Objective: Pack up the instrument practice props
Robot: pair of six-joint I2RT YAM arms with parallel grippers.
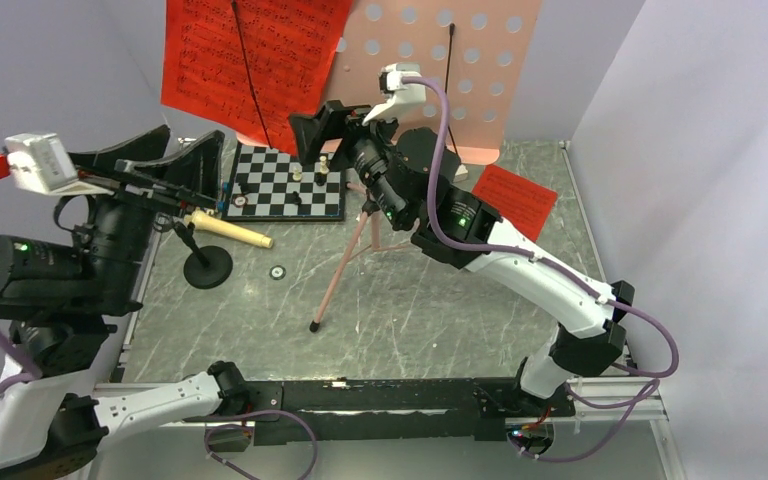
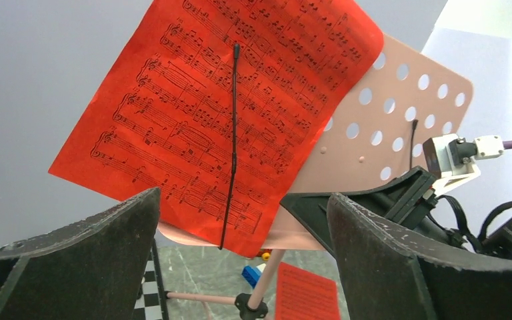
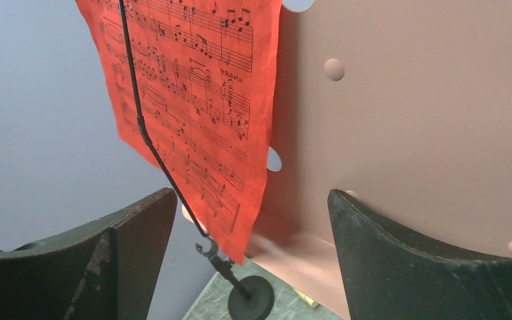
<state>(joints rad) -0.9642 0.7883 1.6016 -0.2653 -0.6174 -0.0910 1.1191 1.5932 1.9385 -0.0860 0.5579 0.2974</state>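
Grey table [image 1: 440,300]: one pink stand [image 1: 480,60], two red pages [image 1: 250,60], one microphone [image 1: 225,228]; left fingers [image 2: 73,267], right fingers [image 3: 427,267] spread.

FREE: counter [image 1: 440,320] bare across the near middle | BLOCKED: pink stand legs [image 1: 339,270] mid-counter; chessboard [image 1: 280,190] and microphone [image 1: 230,230] crowd the left; red page [image 1: 516,198] lies right | BEHIND: stand desk [image 1: 480,70] and walls [image 1: 660,100] close.

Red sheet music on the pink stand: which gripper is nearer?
Right. The right gripper is open, close up at the lower corner of the red sheet music. The left gripper, also open, is farther off, down-left of it in the top view.
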